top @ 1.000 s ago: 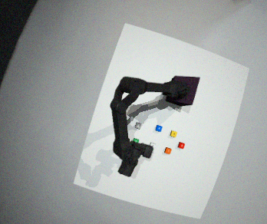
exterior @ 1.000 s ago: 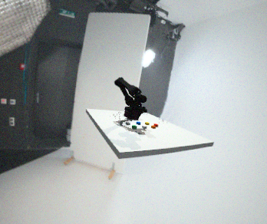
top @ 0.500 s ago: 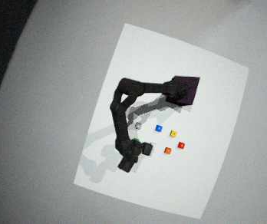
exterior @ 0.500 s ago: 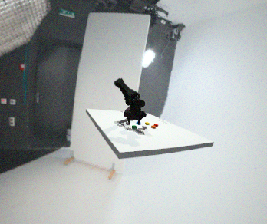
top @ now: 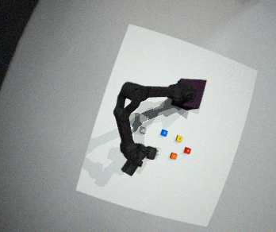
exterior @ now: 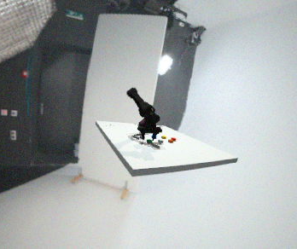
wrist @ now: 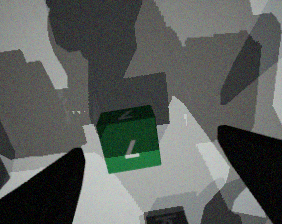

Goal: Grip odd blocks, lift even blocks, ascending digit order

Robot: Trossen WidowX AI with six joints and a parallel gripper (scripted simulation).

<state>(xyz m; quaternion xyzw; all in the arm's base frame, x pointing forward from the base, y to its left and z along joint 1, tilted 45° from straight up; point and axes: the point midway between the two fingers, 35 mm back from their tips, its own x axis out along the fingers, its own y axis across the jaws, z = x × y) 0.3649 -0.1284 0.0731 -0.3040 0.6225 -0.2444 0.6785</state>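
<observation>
The small green cube block (wrist: 129, 145), printed with a white digit that read as a 7, sat flat on the white rectangular counter (top: 206, 191), directly below the black two-fingered hand (wrist: 153, 175). The hand stood wide open and held nothing; its dark fingers flanked the green block without touching it. Nothing lay between the fingers and the block. A dark grey cube (wrist: 165, 216) showed just beside the green block, at the lower edge of the wrist view. Farther from it sat a pale grey block (top: 143, 129), a blue block (top: 164, 133), a yellow block (top: 179, 138), an orange block (top: 174, 156) and a red block (top: 187, 150), all apart from one another. Arm shadows crossed the counter around the green block. A tall white board (exterior: 119, 85) stood behind the counter.
</observation>
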